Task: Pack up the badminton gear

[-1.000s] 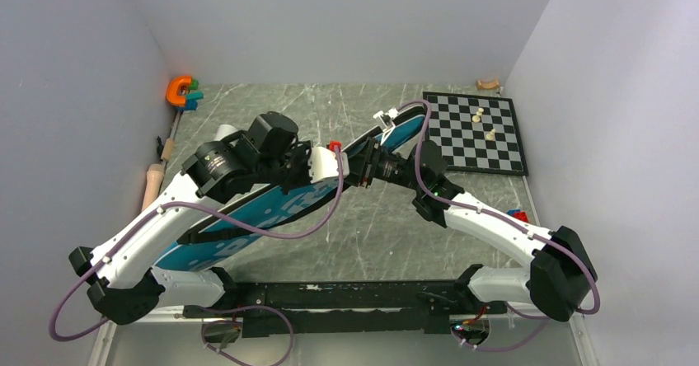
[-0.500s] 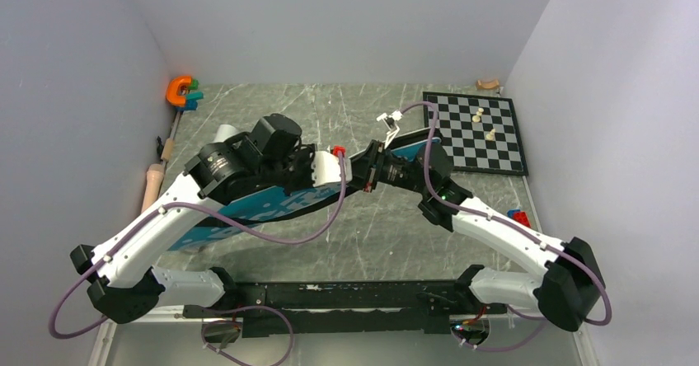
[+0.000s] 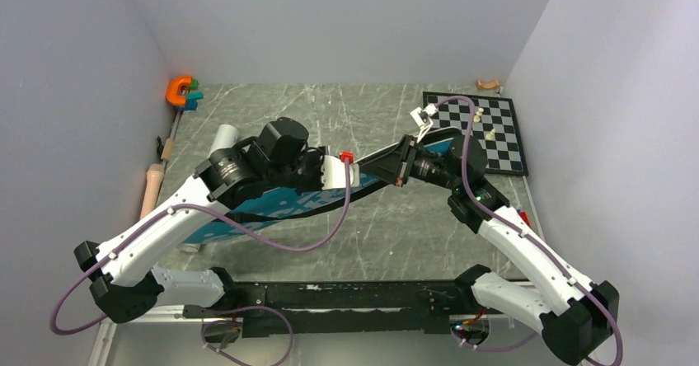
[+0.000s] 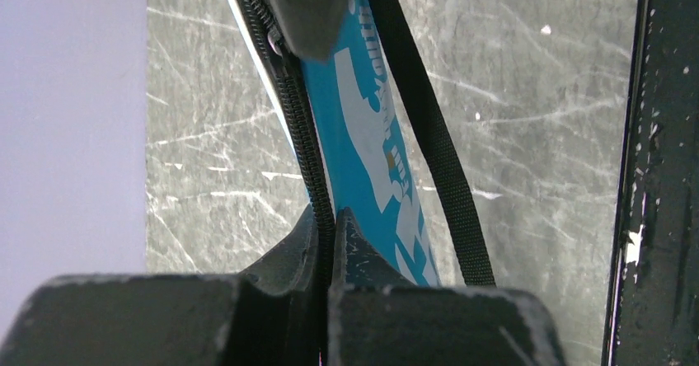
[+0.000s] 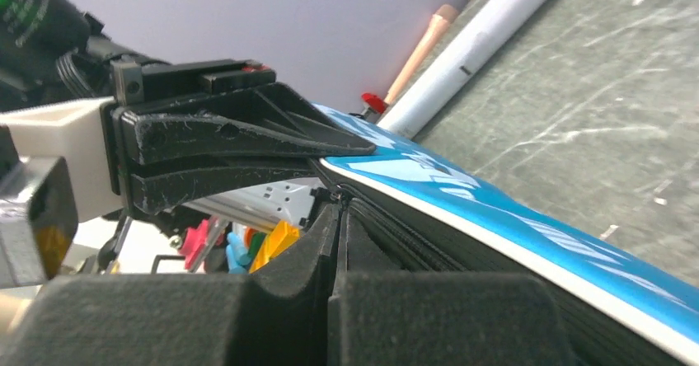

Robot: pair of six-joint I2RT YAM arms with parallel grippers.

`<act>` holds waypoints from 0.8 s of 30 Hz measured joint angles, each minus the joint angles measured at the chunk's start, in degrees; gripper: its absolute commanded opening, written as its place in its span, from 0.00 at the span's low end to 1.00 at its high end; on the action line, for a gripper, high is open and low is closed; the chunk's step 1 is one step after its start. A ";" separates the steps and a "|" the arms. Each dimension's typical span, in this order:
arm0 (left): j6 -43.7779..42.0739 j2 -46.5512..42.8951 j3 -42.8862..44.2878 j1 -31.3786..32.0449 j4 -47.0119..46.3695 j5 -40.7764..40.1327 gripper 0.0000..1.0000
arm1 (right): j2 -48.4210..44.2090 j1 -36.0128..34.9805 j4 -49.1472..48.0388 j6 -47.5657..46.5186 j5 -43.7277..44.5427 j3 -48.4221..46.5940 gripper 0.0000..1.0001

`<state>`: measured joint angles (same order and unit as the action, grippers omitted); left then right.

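The blue bag (image 3: 284,204) slants across the middle of the frame over the bench (image 3: 387,234). The left end effector (image 4: 330,218) is clamped on its zipper (image 4: 293,110). The right end effector (image 5: 340,205) pinches the same zipper just beside it. A white tube (image 3: 222,139) lies at upper left.

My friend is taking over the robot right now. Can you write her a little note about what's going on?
Left fingers: shut on the zip edge of the blue bag.
Right fingers: shut on the same edge, tip to tip with the left ones.
White tube: out on the table, not packed.
Rackets and shuttlecocks: not in view; maybe inside the bag, can't tell.
Left to do: probably get the tube in and close the zip.
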<state>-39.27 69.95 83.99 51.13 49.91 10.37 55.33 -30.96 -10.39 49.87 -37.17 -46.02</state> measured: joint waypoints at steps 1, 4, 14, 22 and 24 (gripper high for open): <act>-0.24 -0.09 -0.44 0.07 -0.48 -0.20 0.00 | -0.22 0.55 1.25 -0.24 -0.35 -0.42 0.00; -0.79 -1.33 -1.99 0.04 1.03 -1.88 0.00 | -0.46 2.82 6.01 -1.05 0.31 -2.34 0.00; -3.98 -5.42 -6.03 -0.02 4.81 -6.86 0.00 | -1.66 10.62 23.02 -4.17 4.09 -7.67 0.00; -5.86 -6.84 -8.59 0.13 4.39 -7.93 0.00 | -3.06 24.50 30.95 -7.50 1.88 -10.97 0.00; -6.40 -7.15 -8.98 0.13 4.44 -8.11 0.00 | -3.06 27.85 32.41 -8.17 0.26 -11.19 0.00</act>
<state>-45.67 62.81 75.00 51.27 54.35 2.26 52.27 -3.11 22.02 41.69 -36.91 -57.21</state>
